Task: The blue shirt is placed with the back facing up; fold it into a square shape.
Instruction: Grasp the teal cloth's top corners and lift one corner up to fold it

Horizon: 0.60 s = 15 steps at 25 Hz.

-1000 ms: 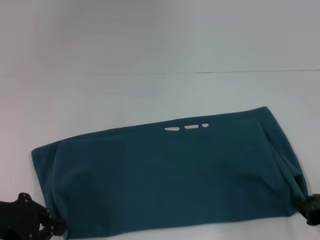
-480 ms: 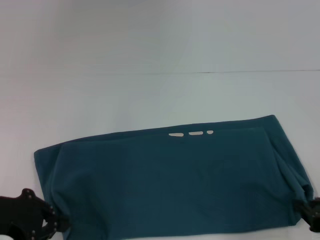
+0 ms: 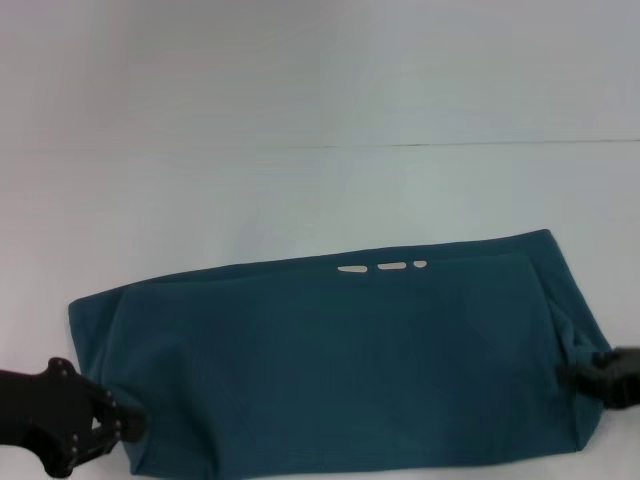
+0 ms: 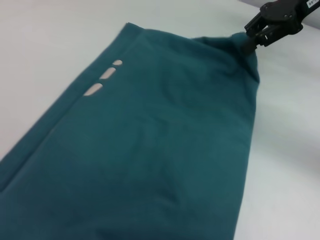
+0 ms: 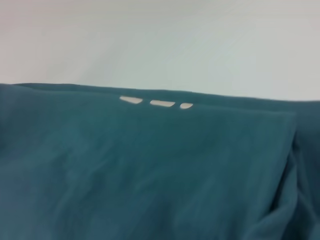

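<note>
White table [image 3: 300,90], blue shirt [image 3: 340,360] lengthwise L–R.

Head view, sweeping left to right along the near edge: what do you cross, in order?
Left gripper pinching the shirt's left corner → the blue shirt, spread wide → right gripper pinching the shirt's right edge. White lettering marks peek out at the far fold, mid-span.
</note>
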Each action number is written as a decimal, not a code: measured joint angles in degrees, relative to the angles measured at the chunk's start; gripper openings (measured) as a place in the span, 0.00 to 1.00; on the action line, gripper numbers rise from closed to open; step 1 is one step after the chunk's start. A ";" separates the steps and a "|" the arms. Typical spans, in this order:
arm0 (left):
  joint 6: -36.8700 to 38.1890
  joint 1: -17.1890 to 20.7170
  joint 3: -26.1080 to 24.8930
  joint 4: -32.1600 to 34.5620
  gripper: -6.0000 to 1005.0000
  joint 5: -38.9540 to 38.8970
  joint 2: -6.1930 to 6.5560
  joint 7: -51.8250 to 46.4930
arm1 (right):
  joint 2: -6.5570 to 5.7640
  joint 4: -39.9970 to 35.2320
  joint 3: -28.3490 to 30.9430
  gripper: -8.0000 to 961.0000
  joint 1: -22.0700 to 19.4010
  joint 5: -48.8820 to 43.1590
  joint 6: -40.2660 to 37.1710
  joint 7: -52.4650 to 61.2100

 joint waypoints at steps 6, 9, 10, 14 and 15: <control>0.60 -1.29 -2.90 0.22 0.06 -0.58 0.22 -1.24 | -0.05 -0.34 3.87 0.40 4.54 -0.02 -0.26 0.98; 0.67 -1.35 -3.36 0.28 0.06 -2.15 0.25 -1.94 | -0.04 0.59 3.96 0.55 8.35 -0.18 -0.12 0.86; 0.68 -1.37 -3.56 0.32 0.06 -2.99 0.30 -2.34 | -0.04 1.26 3.82 0.57 9.83 -0.32 -0.12 0.83; 0.78 -1.47 -5.43 0.33 0.06 -5.81 0.38 -2.73 | -0.04 7.21 3.48 0.64 16.90 -0.35 -0.06 -0.07; 0.78 -1.51 -5.97 0.28 0.06 -6.49 0.38 -2.75 | -0.05 9.50 3.44 0.63 18.67 -0.28 -0.03 -0.59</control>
